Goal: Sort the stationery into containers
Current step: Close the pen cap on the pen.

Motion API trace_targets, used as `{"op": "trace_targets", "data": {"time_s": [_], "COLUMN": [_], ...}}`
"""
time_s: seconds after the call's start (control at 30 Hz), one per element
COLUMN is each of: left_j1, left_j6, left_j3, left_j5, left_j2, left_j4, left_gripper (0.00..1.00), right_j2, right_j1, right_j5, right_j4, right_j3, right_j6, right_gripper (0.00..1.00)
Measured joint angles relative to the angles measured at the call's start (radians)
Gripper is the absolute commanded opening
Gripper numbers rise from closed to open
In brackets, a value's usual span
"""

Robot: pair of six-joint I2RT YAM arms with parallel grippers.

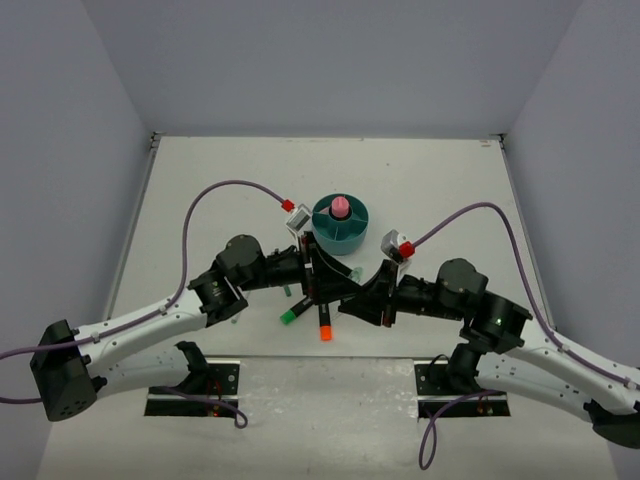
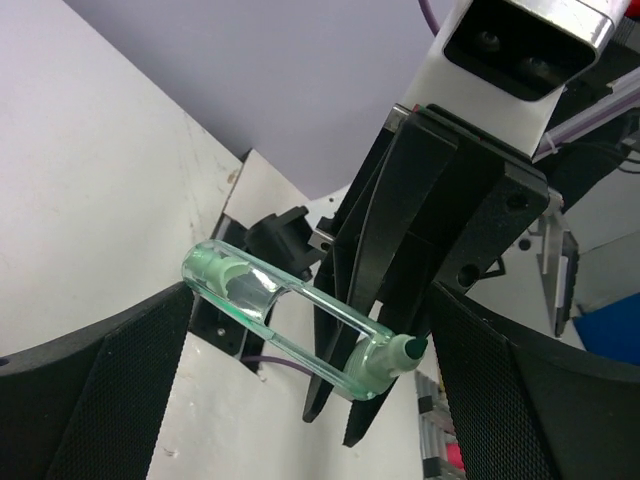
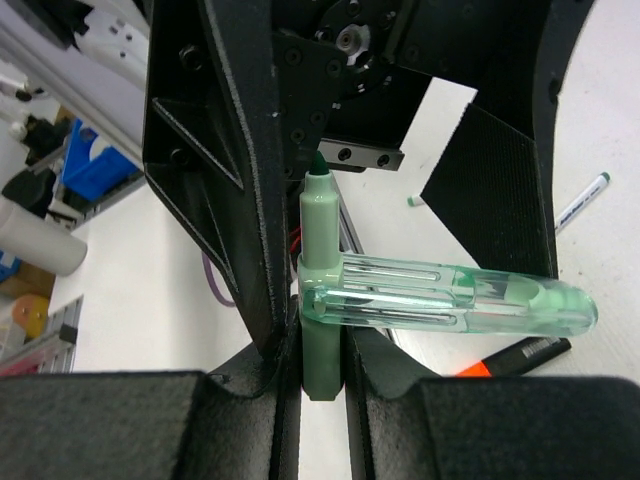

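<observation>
The teal organizer (image 1: pixel 358 233), upper centre of the top view, held the pink-capped glue stick (image 1: pixel 340 207) in its middle well. Only the wrist views showed the right gripper (image 3: pixel 322 385) clamped on the green pen (image 3: pixel 320 230) at lower centre, and the left gripper (image 2: pixel 312 300) with jaws apart.

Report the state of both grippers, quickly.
Left gripper: open, its fingers spread wide on either side of the green pen, gripping nothing.
Right gripper: closed, holding the green pen.
</observation>
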Motion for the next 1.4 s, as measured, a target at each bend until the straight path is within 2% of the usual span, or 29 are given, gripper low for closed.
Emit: {"op": "trace_targets", "data": {"time_s": [0.3, 0.53, 0.77, 1.0, 1.13, 1.4], "left_j1": [-0.006, -0.009, -0.009, -0.008, -0.008, -0.007], "left_j6": [-0.161, -0.215, -0.186, -0.143, -0.116, -0.070], "left_j3": [-0.036, -0.047, -0.037, -0.028, -0.028, -0.026], "left_j5": [0.100, 0.127, 0.101, 0.050, 0.032, 0.022], "left_j2": [0.036, 0.019, -0.073, -0.086, -0.084, -0.059], "left_j4": [0.177, 0.216, 0.167, 0.114, 0.093, 0.102], "left_gripper": [0.98, 0.81, 0.45, 0.36, 0.22, 0.02], "right_j2": [0.028, 0.044, -0.022, -0.042, -0.041, -0.029], "right_j1": [-0.001, -0.001, 0.000, 0.002, 0.001, -0.001], "right_j5": [-0.092, -0.094, -0.086, -0.067, -0.068, -0.064], "right_j4": [-0.001, -0.004, 0.001, 0.007, 0.018, 0.023], "right_j3": [0.021, 0.022, -0.030, -0.032, -0.038, -0.038], "right_j6": [-0.065, -0.093, -0.088, -0.057, -0.038, 0.024], "right_gripper": [0.00, 0.00, 0.00, 0.00, 0.00, 0.00]}}
